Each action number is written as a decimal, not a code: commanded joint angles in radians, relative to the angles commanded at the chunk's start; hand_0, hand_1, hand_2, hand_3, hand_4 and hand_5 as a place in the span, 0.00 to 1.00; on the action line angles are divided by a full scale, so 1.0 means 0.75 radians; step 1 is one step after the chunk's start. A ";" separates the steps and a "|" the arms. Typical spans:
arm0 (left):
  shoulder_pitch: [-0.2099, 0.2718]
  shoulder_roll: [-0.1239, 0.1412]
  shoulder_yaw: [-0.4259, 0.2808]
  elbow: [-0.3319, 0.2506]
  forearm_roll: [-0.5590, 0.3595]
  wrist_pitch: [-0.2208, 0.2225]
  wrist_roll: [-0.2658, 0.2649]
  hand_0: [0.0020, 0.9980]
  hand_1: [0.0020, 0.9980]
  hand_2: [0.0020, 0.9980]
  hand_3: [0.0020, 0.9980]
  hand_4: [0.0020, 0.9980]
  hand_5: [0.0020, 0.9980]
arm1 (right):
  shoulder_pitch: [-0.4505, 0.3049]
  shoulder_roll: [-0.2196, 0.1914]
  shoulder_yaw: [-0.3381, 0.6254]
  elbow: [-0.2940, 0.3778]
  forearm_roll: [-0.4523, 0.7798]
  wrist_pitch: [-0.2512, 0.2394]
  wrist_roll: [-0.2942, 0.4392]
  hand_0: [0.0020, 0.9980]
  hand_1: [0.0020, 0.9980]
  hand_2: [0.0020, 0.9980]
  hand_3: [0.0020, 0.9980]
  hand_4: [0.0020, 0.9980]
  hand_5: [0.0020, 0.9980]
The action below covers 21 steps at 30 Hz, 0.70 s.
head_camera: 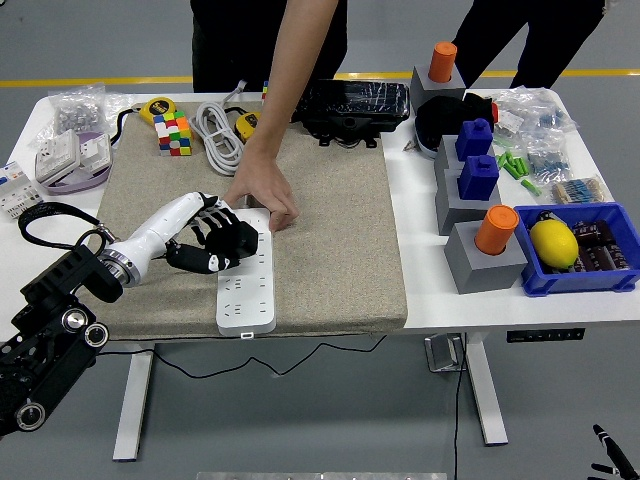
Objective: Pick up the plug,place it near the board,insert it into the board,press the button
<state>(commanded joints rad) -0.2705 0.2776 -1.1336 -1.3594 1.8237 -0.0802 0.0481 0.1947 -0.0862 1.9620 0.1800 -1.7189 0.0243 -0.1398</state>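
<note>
A white power strip (247,282) lies lengthwise on the beige mat (330,230). My left hand (222,243) hovers over the strip's upper left sockets, touching or nearly touching it. Whether it holds a plug is hidden under the palm. A person's hand (262,192) presses down on the strip's far end. A coiled white cable (218,135) lies at the back of the mat. Only the tips of my right hand (603,441) show at the bottom right corner, below the table.
A colour cube (171,133), a yellow tape measure (156,107) and a black case (352,106) sit at the back. Right of the mat stand grey blocks with blue and orange pegs (478,180) and a blue bin (580,250). Sockets and bags lie far left (70,155).
</note>
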 joint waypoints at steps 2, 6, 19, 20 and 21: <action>-0.001 0.001 0.002 0.000 0.003 -0.001 0.002 0.32 0.51 0.44 0.50 0.72 0.00 | -0.001 0.000 0.000 0.000 0.000 0.000 0.000 0.84 0.75 0.71 0.77 1.00 0.94; -0.004 0.004 0.005 0.007 0.007 0.003 0.001 0.32 0.51 0.44 0.50 0.72 0.00 | -0.002 0.000 0.000 0.000 -0.002 0.000 -0.001 0.84 0.75 0.71 0.77 1.00 0.94; -0.007 -0.028 0.021 0.053 0.027 0.030 -0.003 0.32 0.51 0.44 0.50 0.73 0.00 | -0.001 0.001 -0.004 0.000 0.003 0.001 0.000 0.84 0.75 0.71 0.77 1.00 0.94; -0.012 -0.025 0.020 0.063 0.026 0.037 -0.006 0.32 0.51 0.44 0.50 0.73 0.00 | 0.001 0.001 -0.005 0.000 0.005 0.001 0.001 0.84 0.75 0.71 0.77 1.00 0.94; -0.017 -0.025 0.017 0.075 0.027 0.043 -0.010 0.32 0.51 0.44 0.50 0.73 0.00 | 0.002 0.001 -0.006 0.000 0.006 0.001 0.001 0.84 0.75 0.71 0.77 1.00 0.94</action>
<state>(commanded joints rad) -0.2831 0.2590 -1.1212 -1.3030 1.8441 -0.0479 0.0408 0.1960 -0.0854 1.9576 0.1800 -1.7141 0.0247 -0.1392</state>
